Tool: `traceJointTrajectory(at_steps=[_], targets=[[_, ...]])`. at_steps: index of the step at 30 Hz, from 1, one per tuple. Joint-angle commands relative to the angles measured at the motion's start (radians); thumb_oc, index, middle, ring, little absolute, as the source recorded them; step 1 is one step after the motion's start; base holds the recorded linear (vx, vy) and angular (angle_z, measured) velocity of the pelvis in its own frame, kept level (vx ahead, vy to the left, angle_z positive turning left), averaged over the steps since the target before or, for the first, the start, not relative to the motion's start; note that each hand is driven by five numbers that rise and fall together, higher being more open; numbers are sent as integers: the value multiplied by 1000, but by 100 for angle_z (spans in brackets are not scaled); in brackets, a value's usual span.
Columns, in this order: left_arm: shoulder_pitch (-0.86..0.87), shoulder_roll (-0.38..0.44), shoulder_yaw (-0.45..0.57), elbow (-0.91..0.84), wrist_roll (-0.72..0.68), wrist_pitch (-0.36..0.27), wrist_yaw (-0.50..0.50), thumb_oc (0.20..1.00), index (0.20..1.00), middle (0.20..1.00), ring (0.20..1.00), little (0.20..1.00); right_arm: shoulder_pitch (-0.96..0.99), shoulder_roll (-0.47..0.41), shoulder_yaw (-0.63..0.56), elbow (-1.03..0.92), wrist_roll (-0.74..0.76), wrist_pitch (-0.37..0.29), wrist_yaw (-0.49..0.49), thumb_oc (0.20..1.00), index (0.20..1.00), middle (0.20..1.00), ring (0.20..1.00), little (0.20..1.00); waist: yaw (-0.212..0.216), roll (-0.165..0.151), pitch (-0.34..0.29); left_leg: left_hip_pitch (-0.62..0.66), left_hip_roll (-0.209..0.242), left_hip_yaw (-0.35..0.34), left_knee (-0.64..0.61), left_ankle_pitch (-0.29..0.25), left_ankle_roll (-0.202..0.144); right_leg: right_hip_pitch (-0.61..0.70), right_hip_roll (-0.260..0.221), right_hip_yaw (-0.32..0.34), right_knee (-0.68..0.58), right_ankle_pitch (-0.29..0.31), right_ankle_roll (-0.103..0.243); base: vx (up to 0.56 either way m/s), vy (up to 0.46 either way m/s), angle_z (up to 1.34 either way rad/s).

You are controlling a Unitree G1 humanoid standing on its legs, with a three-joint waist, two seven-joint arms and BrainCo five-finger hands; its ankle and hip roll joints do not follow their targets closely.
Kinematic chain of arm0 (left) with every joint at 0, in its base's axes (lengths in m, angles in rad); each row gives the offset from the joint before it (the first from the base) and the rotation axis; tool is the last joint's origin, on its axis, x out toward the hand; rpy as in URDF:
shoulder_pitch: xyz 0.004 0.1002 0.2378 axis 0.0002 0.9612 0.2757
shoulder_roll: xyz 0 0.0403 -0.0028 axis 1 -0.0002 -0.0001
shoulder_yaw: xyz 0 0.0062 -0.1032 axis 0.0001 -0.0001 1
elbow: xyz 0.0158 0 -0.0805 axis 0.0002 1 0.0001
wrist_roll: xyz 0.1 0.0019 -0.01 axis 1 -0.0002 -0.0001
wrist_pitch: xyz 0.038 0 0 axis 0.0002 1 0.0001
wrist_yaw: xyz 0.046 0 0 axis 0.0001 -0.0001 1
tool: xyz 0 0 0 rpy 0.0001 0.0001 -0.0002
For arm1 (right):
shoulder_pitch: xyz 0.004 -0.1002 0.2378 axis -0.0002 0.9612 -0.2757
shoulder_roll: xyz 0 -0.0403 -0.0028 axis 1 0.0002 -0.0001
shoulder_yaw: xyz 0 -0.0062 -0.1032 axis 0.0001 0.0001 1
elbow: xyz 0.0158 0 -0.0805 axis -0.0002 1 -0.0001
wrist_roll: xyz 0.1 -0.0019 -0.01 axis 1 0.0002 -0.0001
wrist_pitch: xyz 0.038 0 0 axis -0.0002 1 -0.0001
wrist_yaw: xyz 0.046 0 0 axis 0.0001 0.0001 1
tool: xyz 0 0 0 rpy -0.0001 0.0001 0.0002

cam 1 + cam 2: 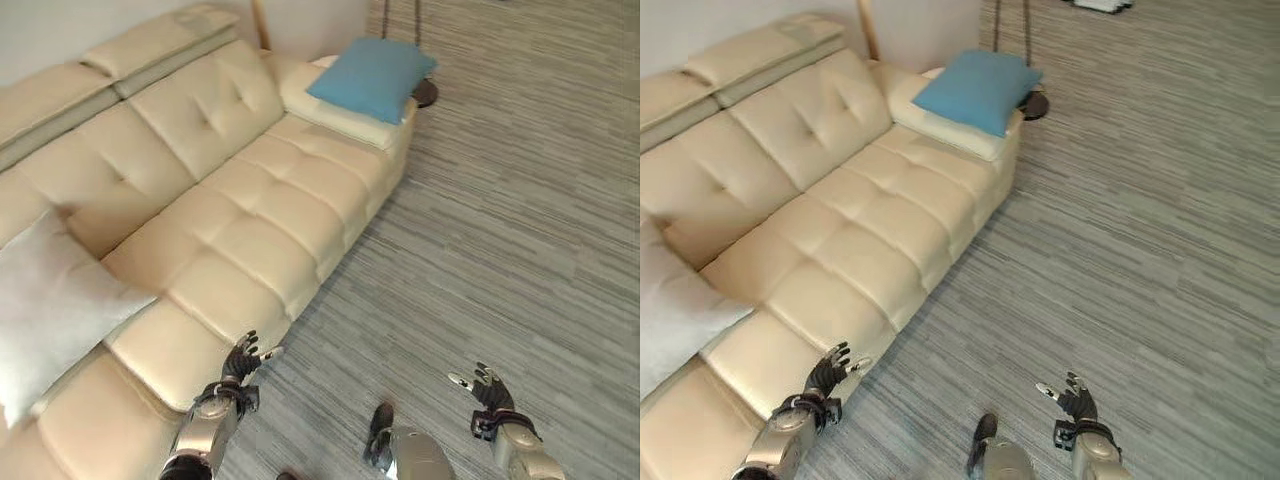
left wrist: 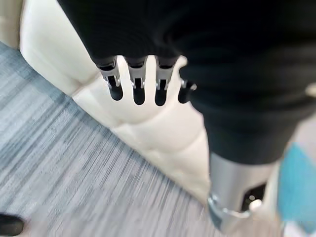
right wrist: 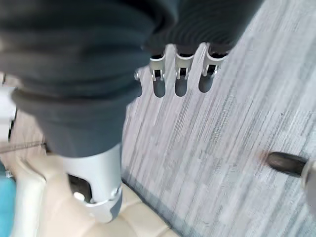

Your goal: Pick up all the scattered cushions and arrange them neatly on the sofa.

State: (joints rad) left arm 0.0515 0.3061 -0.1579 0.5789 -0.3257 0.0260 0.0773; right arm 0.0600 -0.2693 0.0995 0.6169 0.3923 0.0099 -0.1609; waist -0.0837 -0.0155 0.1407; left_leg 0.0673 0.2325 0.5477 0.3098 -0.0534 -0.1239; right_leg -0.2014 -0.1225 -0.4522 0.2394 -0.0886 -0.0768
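A cream tufted sofa (image 1: 230, 215) runs diagonally from the lower left of the head view to the upper centre, standing on grey striped carpet (image 1: 500, 230) that fills the right half. At the left edge, a white cushion (image 1: 45, 310) leans on the seat against the backrest. At lower centre-left, the left hand (image 1: 240, 362) hovers at the front edge of the sofa seat, fingers loosely spread and holding nothing; the left wrist view shows its dark-tipped fingers (image 2: 138, 93) extended side by side over the cream upholstery, with a sliver of blue at the right edge. At upper centre, a blue cushion (image 1: 372, 76) rests tilted on the sofa's far armrest (image 1: 335, 112), touching it. Just beyond that cushion, a dark round lamp base (image 1: 425, 93) with a thin pole stands on the carpet. At lower right, the right hand (image 1: 482, 388) hangs over bare carpet, well apart from the sofa, fingers relaxed and spread, empty; its wrist view shows the fingertips (image 3: 180, 87) straight above the striped floor.
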Motion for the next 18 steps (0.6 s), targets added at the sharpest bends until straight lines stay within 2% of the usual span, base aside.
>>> traceJointTrajectory(at_steps=[1,2,3,4,5,6,7,8,9,10,11,12,13,15,17,18], targets=[[-20,-20,5,-55,-2,-52,7,1000,1000,1000,1000,1000,-47,-39,14,-66,-33,-17,14,1000,1000,1000,1000,1000,15,12,48,-138,-82,-233,134,-56,35,148,10,72,-228,22,128,143,-20,-123],[-20,-20,5,-55,-2,-52,7,1000,1000,1000,1000,1000,-47,-39,14,-66,-33,-17,15,1000,1000,1000,1000,1000,14,13,48,-139,-82,-233,135,-57,35,149,10,72,-228,21,128,157,13,-81],[-15,-26,9,-49,-7,-53,9,1000,1000,1000,1000,1000,-53,-40,21,-63,-41,-16,20,1000,1000,1000,1000,1000,28,11,53,-164,-101,-286,119,-70,43,155,13,103,-236,20,134,92,24,-58],[-13,-30,11,-45,-6,-51,10,1000,1000,1000,1000,1000,-58,-41,26,-62,-47,-15,22,1000,1000,1000,1000,1000,35,-1,56,-196,-121,-314,92,-56,61,149,0,116,-244,35,133,244,46,-76],[-4,-32,13,-43,-1,-49,9,1000,1000,1000,1000,1000,-67,-44,39,-56,-60,-15,25,1000,1000,1000,1000,1000,58,-4,62,-236,-151,-388,24,-67,68,165,8,158,-260,32,140,265,54,-66],[-1,-32,15,-42,-1,-49,12,1000,1000,1000,1000,1000,-73,-47,47,-53,-66,-17,24,1000,1000,1000,1000,1000,76,-2,67,-263,-177,-444,-30,-40,66,175,21,184,-266,29,141,260,40,-72],[-1,-32,15,-42,-1,-49,12,1000,1000,1000,1000,1000,-73,-47,47,-53,-66,-17,24,1000,1000,1000,1000,1000,76,-2,68,-261,-177,-444,-32,-39,66,177,21,184,-266,29,141,182,30,-84],[6,-34,11,-43,0,-48,12,1000,1000,1000,1000,1000,-78,-49,56,-51,-74,-17,26,1000,1000,1000,1000,1000,88,4,69,-272,-189,-488,-109,5,59,183,35,204,-268,24,142,249,49,-95],[1,-37,3,-28,-1,-49,18,1000,1000,1000,1000,1000,-88,-50,70,-41,-78,-22,23,1000,1000,1000,1000,1000,111,17,82,-331,-195,-552,-215,98,43,206,64,230,-275,9,139,253,46,-78],[0,-38,2,-27,-1,-49,18,1000,1000,1000,1000,1000,-89,-50,70,-41,-78,-22,23,1000,1000,1000,1000,1000,111,16,83,-328,-195,-552,-220,100,43,207,63,230,-275,7,139,355,69,-54],[-12,-34,-1,-20,-1,-49,20,1000,1000,1000,1000,1000,-95,-53,77,-34,-78,-21,16,1000,1000,1000,1000,1000,131,23,95,-376,-201,-567,-307,143,38,235,84,256,-280,-15,134,186,33,-45],[-12,-34,-1,-20,-1,-49,20,1000,1000,1000,1000,1000,-96,-53,77,-34,-78,-21,16,1000,1000,1000,1000,1000,132,21,97,-371,-202,-565,-311,144,38,236,83,257,-279,-16,134,374,111,-50],[-22,-29,-3,-8,12,-51,23,1000,1000,1000,1000,1000,-99,-55,77,-20,-81,-19,8,1000,1000,1000,1000,1000,143,28,102,-404,-204,-547,-349,171,26,265,96,281,-287,-36,136,319,139,-47],[-12,-19,4,-10,18,-56,21,1000,1000,1000,1000,1000,-100,-51,81,-21,-84,-17,21,1000,1000,1000,1000,1000,159,35,90,-389,-202,-562,-360,183,31,293,104,327,-287,-54,145,353,170,-45],[-10,-18,0,-6,22,-58,17,1000,1000,1000,1000,1000,-94,-47,78,-24,-88,-19,23,1000,1000,1000,1000,1000,161,36,87,-386,-204,-565,-344,203,33,317,99,338,-287,-67,148,331,192,-85],[-5,-10,1,-4,21,-53,11,1000,1000,1000,1000,1000,-95,-38,73,-25,-95,-13,28,1000,1000,1000,1000,1000,165,20,68,-383,-218,-565,-312,198,55,325,73,360,-259,-89,154,504,307,-59]])
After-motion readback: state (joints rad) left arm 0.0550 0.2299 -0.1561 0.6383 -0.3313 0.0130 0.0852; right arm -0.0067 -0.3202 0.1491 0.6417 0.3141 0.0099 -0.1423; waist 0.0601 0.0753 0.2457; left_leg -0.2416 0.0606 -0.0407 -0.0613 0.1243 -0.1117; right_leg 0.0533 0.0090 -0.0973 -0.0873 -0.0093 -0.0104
